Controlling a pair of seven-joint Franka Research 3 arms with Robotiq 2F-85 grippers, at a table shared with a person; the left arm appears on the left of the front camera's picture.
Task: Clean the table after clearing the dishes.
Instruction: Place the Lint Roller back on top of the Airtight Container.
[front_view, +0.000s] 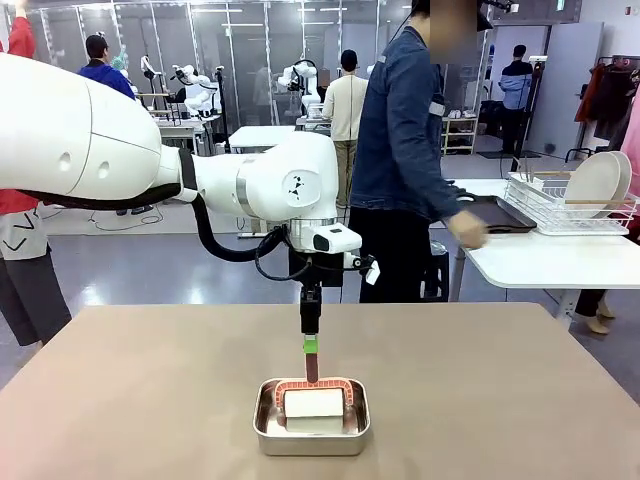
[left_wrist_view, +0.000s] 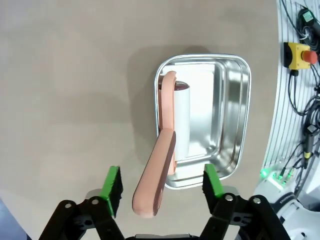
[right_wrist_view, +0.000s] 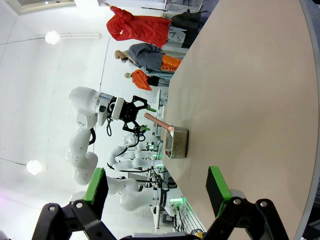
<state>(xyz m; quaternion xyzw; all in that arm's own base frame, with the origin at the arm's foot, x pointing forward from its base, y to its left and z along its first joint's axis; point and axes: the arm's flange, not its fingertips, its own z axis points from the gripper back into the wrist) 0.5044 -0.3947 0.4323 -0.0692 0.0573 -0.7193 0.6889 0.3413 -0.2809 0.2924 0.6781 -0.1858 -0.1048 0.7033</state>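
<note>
**Lint roller parked in its pan, left arm just hanging over it**

So the table (front_view: 520, 400) looks bare apart from a small steel pan (front_view: 312, 432) sitting near the robot-side edge, roughly mid-width. A lint roller (left_wrist_view: 181, 120) lies in the pan with its white roll down in the bottom and its pinkish handle (left_wrist_view: 156, 180) sticking up and out over the rim.

The left gripper (left_wrist_view: 162, 187) hovers right above that handle with its fingers spread wide, one green pad (left_wrist_view: 111, 186) on each side of the handle and neither one touching it, so nothing is held. The right gripper (right_wrist_view: 157, 192) is also wide open and empty, looking across the table from well off to the side.

The dishes (front_view: 598, 182) (white plates, anyway) stand in a wire rack (front_view: 560, 205) on the white side table (front_view: 550, 262) beyond the far right corner, where a person (front_view: 405, 150) is busy.

My read: clearing is done, and the wiping step is either starting or finishing, can't tell which. If starting, the next move calls for dropping slightly and clenching squarely on the handle.
</note>
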